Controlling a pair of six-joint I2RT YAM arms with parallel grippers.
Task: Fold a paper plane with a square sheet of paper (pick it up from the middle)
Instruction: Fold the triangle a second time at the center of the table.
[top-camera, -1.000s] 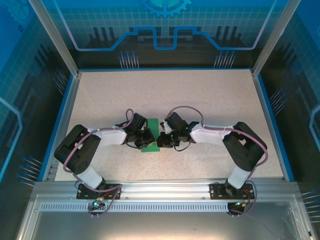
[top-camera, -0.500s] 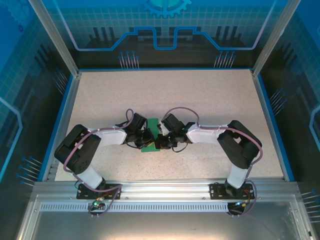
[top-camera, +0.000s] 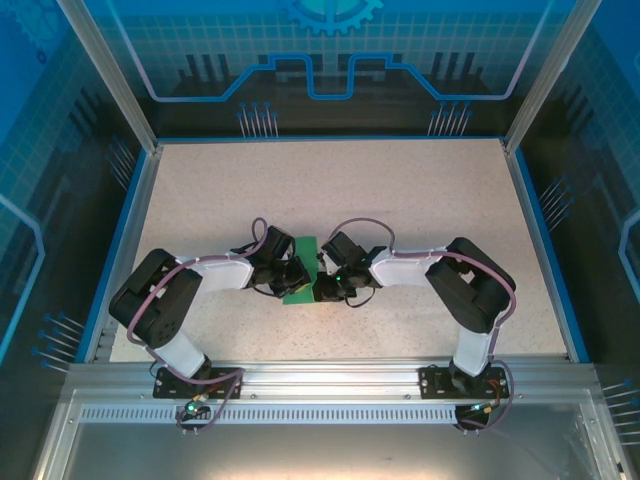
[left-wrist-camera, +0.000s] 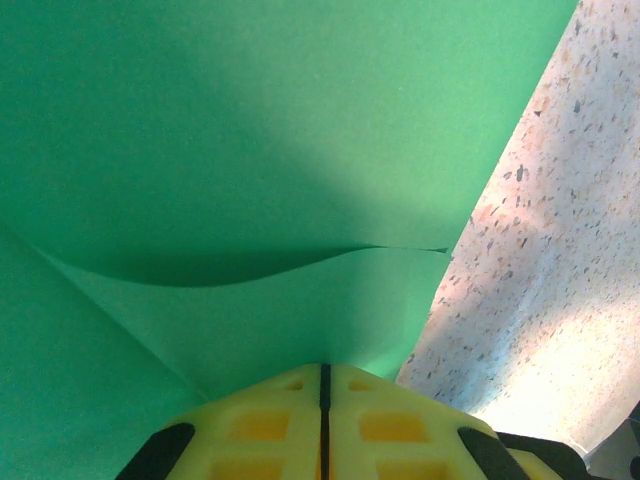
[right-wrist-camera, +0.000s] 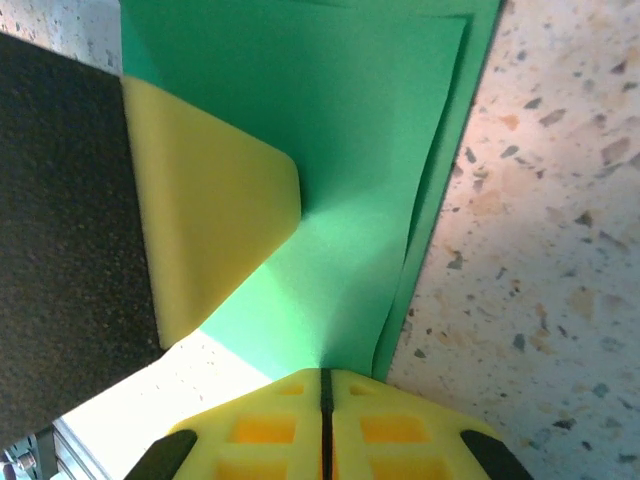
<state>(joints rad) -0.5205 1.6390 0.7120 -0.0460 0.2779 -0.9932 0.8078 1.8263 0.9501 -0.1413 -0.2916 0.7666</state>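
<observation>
You're looking at a robotics lab cell, not a home or a shop. The speckled counter (top-camera: 400, 200) sits inside a frame of aluminium posts (top-camera: 108, 75). It is walled by blue panels (top-camera: 200, 60) printed with grid and circuit patterns. The cabled left arm (top-camera: 160, 300) and right arm (top-camera: 475, 295) are bolted to a slotted metal rail (top-camera: 330, 378) at its near edge.
</observation>
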